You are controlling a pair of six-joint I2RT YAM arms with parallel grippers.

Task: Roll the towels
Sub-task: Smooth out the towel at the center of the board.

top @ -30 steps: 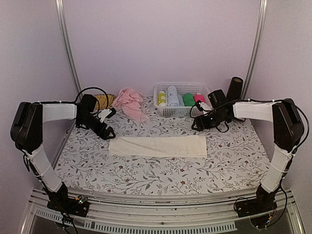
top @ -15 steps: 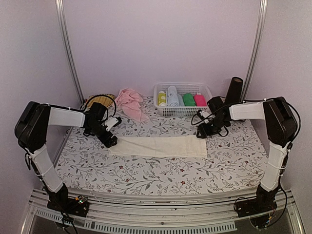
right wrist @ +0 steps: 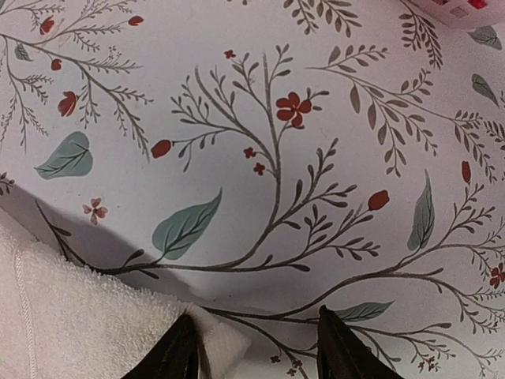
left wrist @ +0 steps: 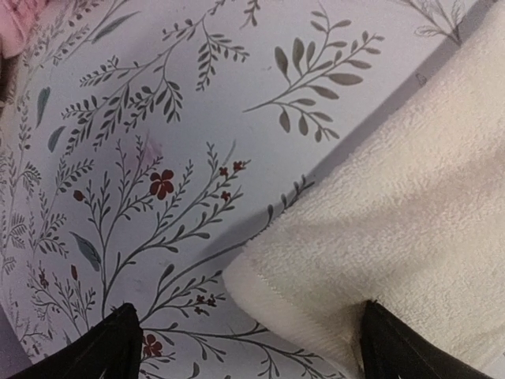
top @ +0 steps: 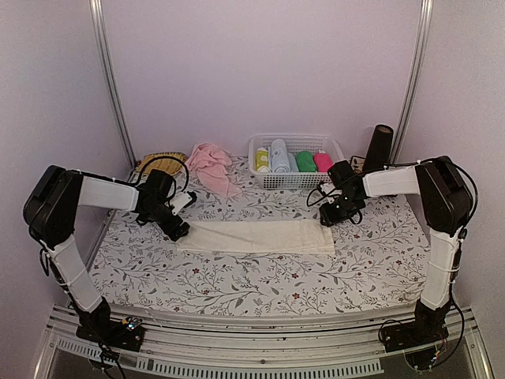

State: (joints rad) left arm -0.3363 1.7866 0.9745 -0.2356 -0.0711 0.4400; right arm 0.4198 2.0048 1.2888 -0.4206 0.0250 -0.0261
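Observation:
A cream towel (top: 256,236) lies flat and unrolled across the middle of the floral table. A pale pink towel (top: 210,164) sits crumpled at the back. My left gripper (top: 177,229) is down at the cream towel's far left corner. In the left wrist view the left gripper (left wrist: 252,351) is open wide, with the towel corner (left wrist: 316,292) lying between its fingertips. My right gripper (top: 330,219) is at the far right corner. In the right wrist view the right gripper (right wrist: 260,355) has its jaws apart, and the tip of the towel (right wrist: 79,316) reaches in by the left finger.
A white basket (top: 293,179) at the back holds yellow-green, light blue, green and magenta rolls. A black cylinder (top: 380,146) stands to its right. A woven yellow object (top: 162,164) lies at the back left. The basket's edge (right wrist: 473,8) shows in the right wrist view.
Both arms have swung inward and down onto the cream towel's far corners. The right jaws have narrowed. The left jaws have stayed wide.

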